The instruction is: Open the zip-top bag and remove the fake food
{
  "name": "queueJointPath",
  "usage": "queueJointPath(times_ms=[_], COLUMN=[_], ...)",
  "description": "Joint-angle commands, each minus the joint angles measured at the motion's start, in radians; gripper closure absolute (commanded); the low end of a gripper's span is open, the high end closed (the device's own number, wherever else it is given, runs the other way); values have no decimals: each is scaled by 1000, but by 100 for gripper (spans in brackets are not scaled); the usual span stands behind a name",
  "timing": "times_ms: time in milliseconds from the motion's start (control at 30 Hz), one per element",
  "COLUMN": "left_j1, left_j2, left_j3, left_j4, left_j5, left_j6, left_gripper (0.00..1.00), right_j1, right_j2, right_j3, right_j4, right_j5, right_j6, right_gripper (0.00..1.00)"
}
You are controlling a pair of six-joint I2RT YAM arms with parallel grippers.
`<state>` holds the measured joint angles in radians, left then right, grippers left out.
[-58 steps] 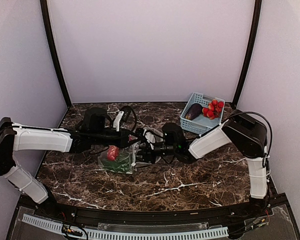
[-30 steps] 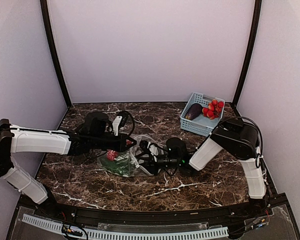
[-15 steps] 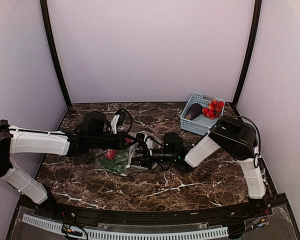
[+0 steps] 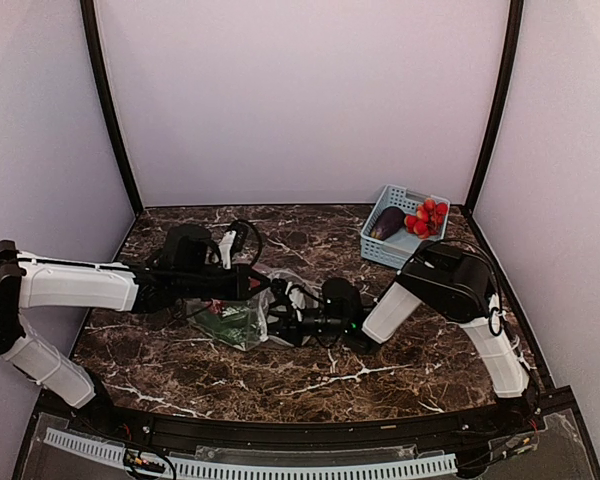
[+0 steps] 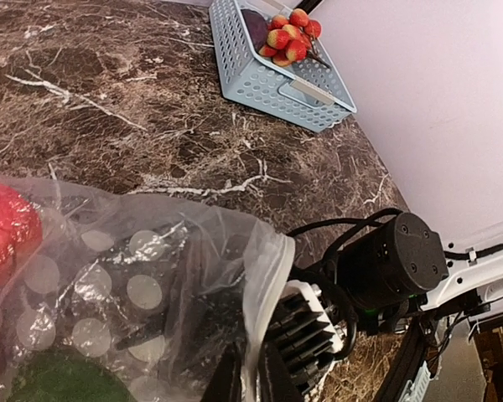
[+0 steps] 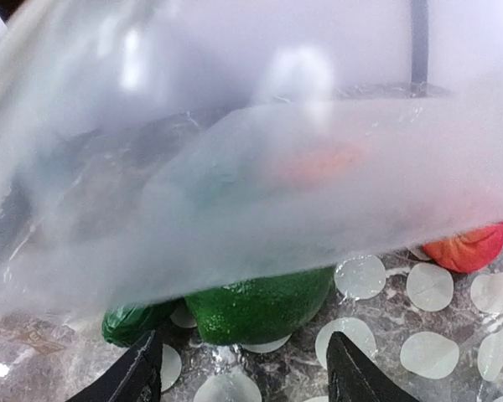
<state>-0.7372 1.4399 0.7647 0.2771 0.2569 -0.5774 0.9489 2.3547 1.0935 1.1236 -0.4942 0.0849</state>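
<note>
Zip-top bag (image 4: 242, 318) lies crumpled on the dark marble table (image 4: 310, 372), left of the middle, with a hand on each side. The left hand (image 4: 252, 288) sits at the bag's far upper edge. The right hand (image 4: 280, 322) reaches in from the right, its tips hidden in the plastic. A green piece (image 4: 238, 323) and a red piece (image 4: 218, 306) show through the film. Well apart, at the far right corner, a light-blue basket (image 4: 380, 250) holds the eggplant (image 4: 386, 222) and the cluster of red balls (image 4: 427, 217).

From the left wrist, the left hand (image 5: 247, 381) has its two dark fingers pressed together, pinching the rim of the zip-top bag (image 5: 151, 276). The dotted face spreads to the left, under the red piece (image 5: 4, 230) and the green piece (image 5: 59, 381). The right arm's black wrist (image 5: 394, 264) stands just beside the bag's mouth. The basket (image 5: 268, 84) lies far off, with the red balls (image 5: 289, 38) inside.

From the right wrist, the right hand (image 6: 243, 377) is spread wide, inside the bag (image 6: 235, 126). A blurred sheet of film hangs above it. The green piece (image 6: 260, 301) rests on the dotted face just ahead of the fingers (image 6: 138, 368). The red piece (image 6: 469, 247) is at the right edge.
</note>
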Motion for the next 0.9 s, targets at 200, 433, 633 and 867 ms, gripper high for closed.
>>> queueJointPath(times_ms=[200, 433, 633, 867], left_j1=[42, 221, 262, 266], left_j2=[-187, -200, -106, 5], left_j3=[2, 0, 36, 23], left_j4=[-283, -497, -560, -518], left_j5=[-165, -189, -213, -81], left_j6=[116, 152, 229, 219], left_gripper=[40, 14, 1, 24], right_j1=[10, 9, 9, 9], right_j2=[-5, -30, -57, -88], right_j3=[-84, -96, -131, -171], right_j4=[74, 85, 125, 158], right_j5=[17, 13, 11, 23], right_j6=[21, 20, 23, 24], right_gripper=[31, 23, 11, 10])
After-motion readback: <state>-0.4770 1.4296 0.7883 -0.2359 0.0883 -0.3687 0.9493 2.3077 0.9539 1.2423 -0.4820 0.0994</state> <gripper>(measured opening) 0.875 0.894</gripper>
